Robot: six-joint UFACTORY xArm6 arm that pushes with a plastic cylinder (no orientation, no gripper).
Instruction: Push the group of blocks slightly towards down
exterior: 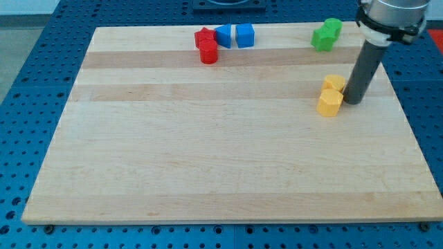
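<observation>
A group of blocks sits at the view's top centre: a red star-like block [203,37], a red cylinder [209,52] just below it, a blue block [224,35] and a blue cube [245,34] to their right. My tip [352,101] is at the view's right, far from that group, just right of two yellow blocks: one [334,83] above and a hexagonal one [329,103] below. It is close to or touching them. Two green blocks [326,34] lie at the top right.
The wooden board [208,159] lies on a blue perforated table [41,83]. The arm's body [391,17] hangs over the board's top right corner.
</observation>
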